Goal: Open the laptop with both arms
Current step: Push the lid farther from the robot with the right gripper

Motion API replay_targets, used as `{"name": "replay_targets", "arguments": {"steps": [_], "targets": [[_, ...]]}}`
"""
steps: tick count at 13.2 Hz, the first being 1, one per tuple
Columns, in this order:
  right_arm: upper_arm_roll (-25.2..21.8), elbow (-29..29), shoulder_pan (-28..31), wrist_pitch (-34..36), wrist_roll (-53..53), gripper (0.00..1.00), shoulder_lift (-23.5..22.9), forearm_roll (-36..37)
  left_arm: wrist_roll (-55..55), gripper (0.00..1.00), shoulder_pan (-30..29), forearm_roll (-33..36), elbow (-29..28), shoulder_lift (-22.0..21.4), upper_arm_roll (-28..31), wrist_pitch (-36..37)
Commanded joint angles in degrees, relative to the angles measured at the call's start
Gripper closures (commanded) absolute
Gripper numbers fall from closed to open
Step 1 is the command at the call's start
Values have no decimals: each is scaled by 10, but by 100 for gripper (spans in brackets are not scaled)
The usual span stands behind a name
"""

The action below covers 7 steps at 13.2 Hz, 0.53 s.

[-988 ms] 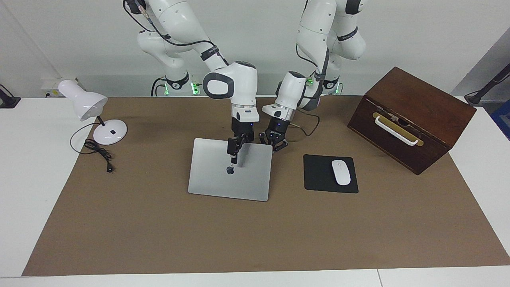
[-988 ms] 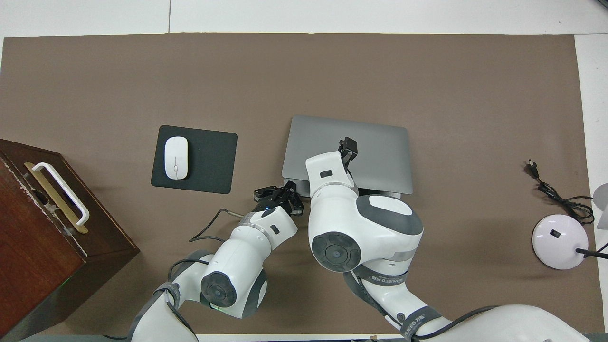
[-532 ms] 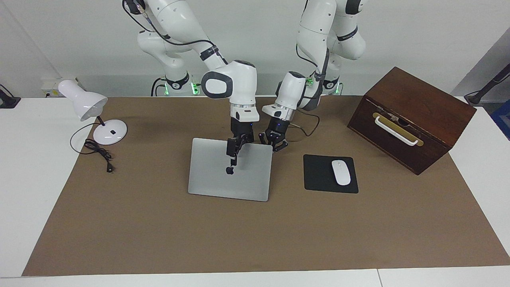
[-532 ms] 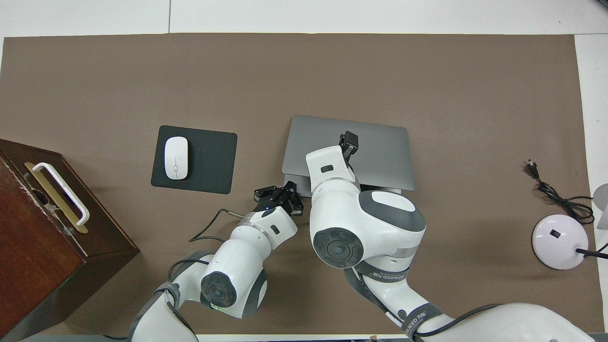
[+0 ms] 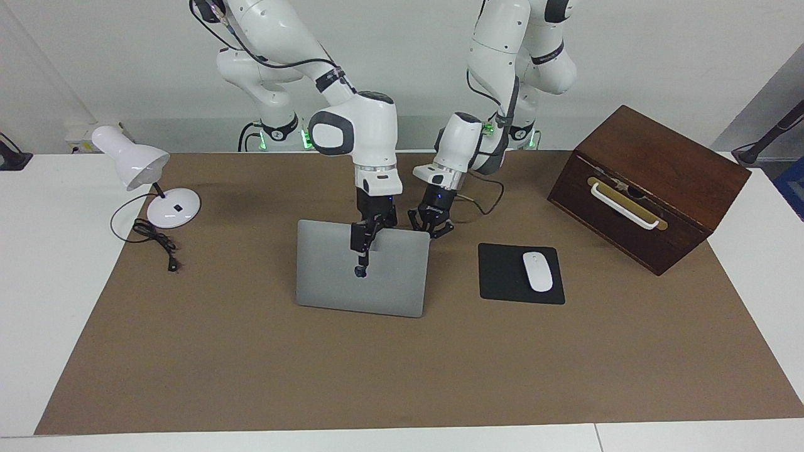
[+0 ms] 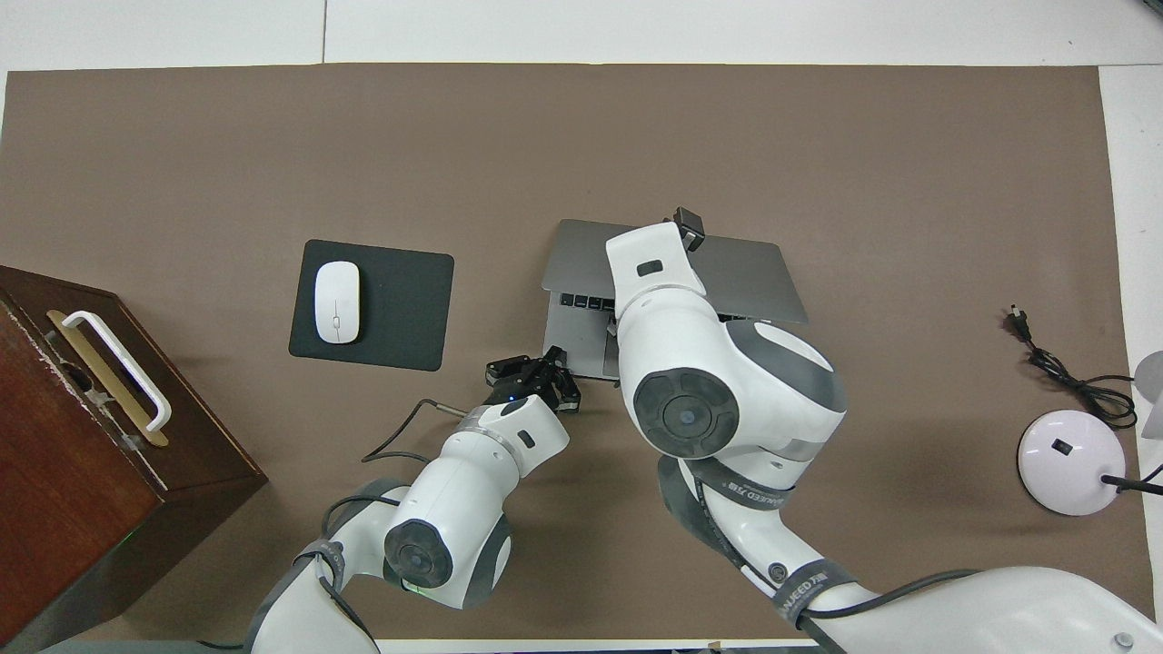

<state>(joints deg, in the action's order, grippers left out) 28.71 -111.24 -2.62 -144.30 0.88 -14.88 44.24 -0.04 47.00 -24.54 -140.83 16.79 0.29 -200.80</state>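
The silver-grey laptop (image 5: 326,276) lies mid-mat with its lid (image 6: 759,286) raised partway, hinge edge away from the robots. A strip of keys and grey deck (image 6: 581,341) shows in the overhead view. My right gripper (image 5: 360,260) is wide open at the lid's free edge, one finger down the outside over the logo; in the overhead view it (image 6: 688,224) pokes out past its wrist. My left gripper (image 5: 432,225) is open, low at the base's corner nearer the robots toward the left arm's end, also seen from overhead (image 6: 534,371). Whether it touches the base I cannot tell.
A black mouse pad (image 5: 502,276) with a white mouse (image 5: 537,271) lies beside the laptop toward the left arm's end. A brown wooden box (image 5: 647,182) with a white handle stands past it. A white desk lamp (image 5: 154,188) and its cord sit at the right arm's end.
The lid has gone from almost flat to clearly raised, and the keys now show. My right gripper rose with the lid's edge. The left gripper has not moved.
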Motion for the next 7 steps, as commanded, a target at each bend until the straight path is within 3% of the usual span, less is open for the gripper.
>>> {"name": "replay_targets", "arguments": {"steps": [1,4,7], "targets": [[-1,28,5,11,-33,0,-19,-19,14,100,1,-14,17,34,1,1],[-8,45,5,21,-56,0,-23,-24,15,100,1,-14,17,34,1,1],[-16,92,6,45,-147,0,-37,-106,16,100,1,-14,17,34,1,1]]}}
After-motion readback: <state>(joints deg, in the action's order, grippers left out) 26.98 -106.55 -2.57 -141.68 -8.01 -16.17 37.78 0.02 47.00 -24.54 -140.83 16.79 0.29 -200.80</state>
